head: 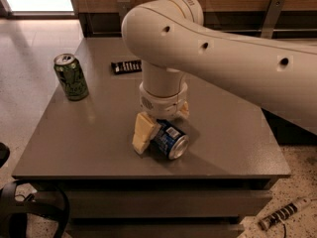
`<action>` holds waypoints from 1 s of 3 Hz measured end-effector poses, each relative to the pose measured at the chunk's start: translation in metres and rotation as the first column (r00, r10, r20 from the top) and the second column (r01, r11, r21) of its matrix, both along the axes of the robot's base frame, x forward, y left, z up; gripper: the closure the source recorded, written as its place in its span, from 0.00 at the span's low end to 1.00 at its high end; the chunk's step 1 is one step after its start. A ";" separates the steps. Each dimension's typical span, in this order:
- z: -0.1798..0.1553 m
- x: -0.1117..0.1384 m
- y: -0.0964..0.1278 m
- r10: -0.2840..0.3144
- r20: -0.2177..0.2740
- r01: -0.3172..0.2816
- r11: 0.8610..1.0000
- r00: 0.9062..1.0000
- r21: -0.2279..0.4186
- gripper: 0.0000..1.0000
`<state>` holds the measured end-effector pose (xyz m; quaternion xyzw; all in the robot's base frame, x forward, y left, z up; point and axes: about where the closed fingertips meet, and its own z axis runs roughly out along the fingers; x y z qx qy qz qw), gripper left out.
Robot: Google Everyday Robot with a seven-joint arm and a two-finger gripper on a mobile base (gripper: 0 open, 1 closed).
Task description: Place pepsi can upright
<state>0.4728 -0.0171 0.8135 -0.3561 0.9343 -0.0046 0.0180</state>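
Item: dark blue aluminium pepsi can (170, 139) with silver ends and a white label patch, lying on its side near the front middle of the flat grey table top (74, 143). We record its long axis as running from rear-left to front-right, the silver end turned toward the front-right corner. Directly above it we list the cream-coloured two-finger gripper (162, 130), pointing straight down from the white arm (223, 48). Its fingers (142, 134) are spread, one at the can's front-left side and the other partly hidden at its rear-right, so that they straddle the body across its width. The near finger is touching or just beside the can, and we see no clamp yet. In our judgement, the coming move turns on this crosswise straddle: once closed, the wrist must tip the long axis to vertical. Further out: an upright green-and-black patterned drink can (71, 77), well apart at rear-left, and a small flat black object (126, 66) behind the arm.
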 end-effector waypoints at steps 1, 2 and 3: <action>-0.003 0.001 0.000 -0.002 -0.003 0.002 1.000 1.000 0.000 0.41; 0.002 0.001 0.000 -0.002 -0.001 0.002 1.000 1.000 0.001 0.72; 0.004 0.001 0.000 -0.002 -0.001 0.002 1.000 1.000 0.001 0.94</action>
